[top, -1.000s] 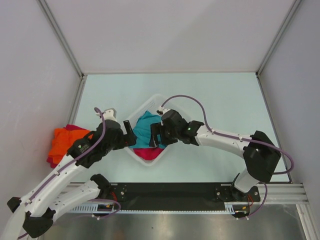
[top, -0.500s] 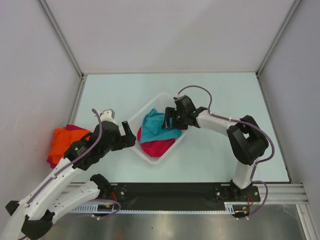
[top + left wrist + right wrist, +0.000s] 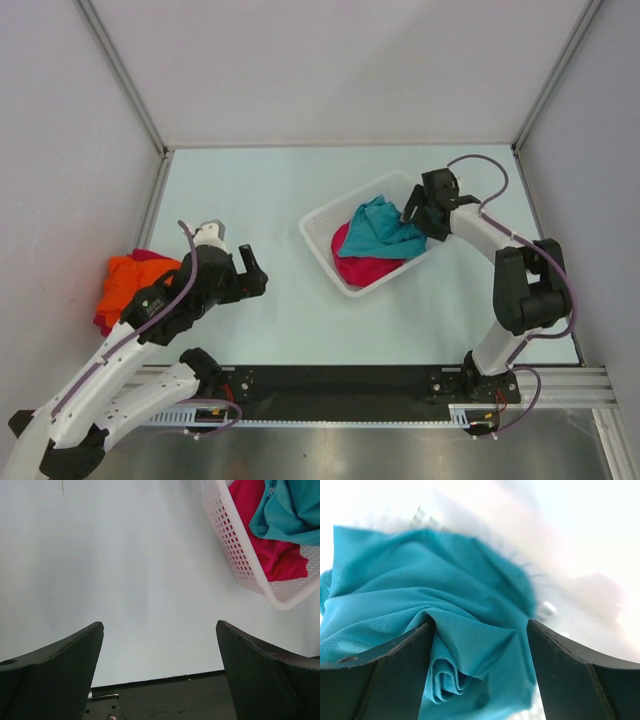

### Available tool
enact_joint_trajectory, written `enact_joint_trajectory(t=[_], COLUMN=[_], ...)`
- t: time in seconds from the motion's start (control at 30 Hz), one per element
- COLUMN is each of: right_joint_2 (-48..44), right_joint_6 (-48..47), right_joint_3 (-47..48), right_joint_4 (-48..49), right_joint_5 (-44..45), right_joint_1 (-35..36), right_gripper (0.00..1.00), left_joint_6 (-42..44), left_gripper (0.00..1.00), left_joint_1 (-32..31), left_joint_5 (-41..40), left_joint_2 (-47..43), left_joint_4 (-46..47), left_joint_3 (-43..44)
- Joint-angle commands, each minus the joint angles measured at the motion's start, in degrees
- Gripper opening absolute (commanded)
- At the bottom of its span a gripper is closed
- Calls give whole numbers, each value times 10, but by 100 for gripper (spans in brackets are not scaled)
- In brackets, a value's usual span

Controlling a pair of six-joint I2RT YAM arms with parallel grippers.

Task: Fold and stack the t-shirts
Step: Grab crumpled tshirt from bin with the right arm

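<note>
My right jaws are spread wide at the far right corner of the white basket [image 3: 318,250]. They hang low over the teal t-shirt [image 3: 445,580], and its folds fill the gap between the two fingers. I cannot tell whether either finger touches the cloth. The teal t-shirt lies heaped inside the basket on top of the magenta-pink t-shirt [image 3: 358,270], which presses against the lattice wall nearest my bases. My left jaws are also spread, with nothing between them but the bare table [image 3: 150,570], and they sit well above the table to the left of the basket and apart from it. Well to the left of the basket, the orange t-shirt [image 3: 128,280] lies crumpled over the dark red t-shirt [image 3: 104,322], which shows only at its edges.
</note>
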Motion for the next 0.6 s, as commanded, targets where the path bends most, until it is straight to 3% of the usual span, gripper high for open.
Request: enact_joint_trajectory(t=[0.0,0.3,0.57], right_joint_2=[-56,-88,-83], right_joint_6=[-10,-9,-29], right_joint_3=[-6,-32,19], right_joint_4=[-34,-28,-64], right_joint_5=[60,60,116], right_joint_1=[-39,-62,29], right_gripper=[80,79,80], left_joint_6=[16,18,15], left_gripper=[100,99,100], left_joint_1=[7,11,13], left_joint_5=[9,17,20], left_joint_2=[-17,-31,-33], left_joint_4=[7,13,22], left_joint_3=[-1,-17,-28])
